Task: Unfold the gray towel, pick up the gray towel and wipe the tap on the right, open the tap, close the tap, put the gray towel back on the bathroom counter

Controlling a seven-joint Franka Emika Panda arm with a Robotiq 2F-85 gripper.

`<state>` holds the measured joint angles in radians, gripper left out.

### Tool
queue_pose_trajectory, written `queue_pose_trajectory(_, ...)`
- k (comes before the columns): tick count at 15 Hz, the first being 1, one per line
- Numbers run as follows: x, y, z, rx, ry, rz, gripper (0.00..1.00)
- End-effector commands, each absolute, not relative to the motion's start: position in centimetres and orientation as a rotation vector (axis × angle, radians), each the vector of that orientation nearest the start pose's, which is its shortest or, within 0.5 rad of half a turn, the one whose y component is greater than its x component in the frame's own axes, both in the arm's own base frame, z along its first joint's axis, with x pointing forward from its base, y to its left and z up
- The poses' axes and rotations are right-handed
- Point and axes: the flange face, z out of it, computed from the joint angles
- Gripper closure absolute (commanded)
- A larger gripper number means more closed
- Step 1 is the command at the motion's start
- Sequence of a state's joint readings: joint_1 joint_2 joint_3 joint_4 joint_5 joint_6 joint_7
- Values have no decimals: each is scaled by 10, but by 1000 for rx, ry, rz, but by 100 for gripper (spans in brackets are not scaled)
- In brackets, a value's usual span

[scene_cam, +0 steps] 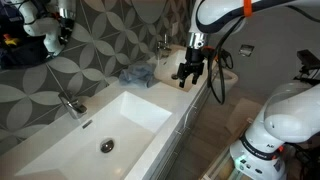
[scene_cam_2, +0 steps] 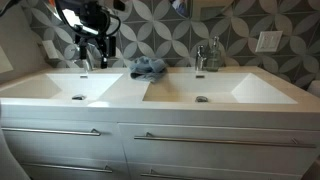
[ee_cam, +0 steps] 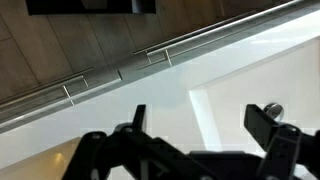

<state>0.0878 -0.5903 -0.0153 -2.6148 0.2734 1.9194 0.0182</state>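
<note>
Arm [scene_cam: 222, 10]: arched high over the base, wrist is bent downward.
Gripper [scene_cam: 188, 76]: pointed down, jaws are held wide apart, empty.

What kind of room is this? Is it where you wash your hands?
Most likely a bathroom. A long white counter holds two sinks, each with a tap behind it. Patterned tiles cover the wall, and a gray towel lies between the sinks.

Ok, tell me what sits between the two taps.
The gray towel, crumpled on the counter strip between the basins, lies between the tap on the right and the other tap, seen in an exterior view.
</note>
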Motion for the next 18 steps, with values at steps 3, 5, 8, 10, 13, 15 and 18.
queue_pose_trajectory(3,349,44,435,-2881,72,171,0)
queue_pose_trajectory(5,349,44,435,-2881,72,171,0)
queue_pose_trajectory(8,362,44,435,-2868,131,122,0)
queue_pose_trajectory(10,386,47,441,-2861,153,-12,0)
queue_pose_trajectory(13,426,67,451,-2857,170,-192,0)
queue_pose_trajectory(15,454,86,453,-2862,177,-300,0)
queue_pose_trajectory(18,494,110,447,-2869,197,-452,0)
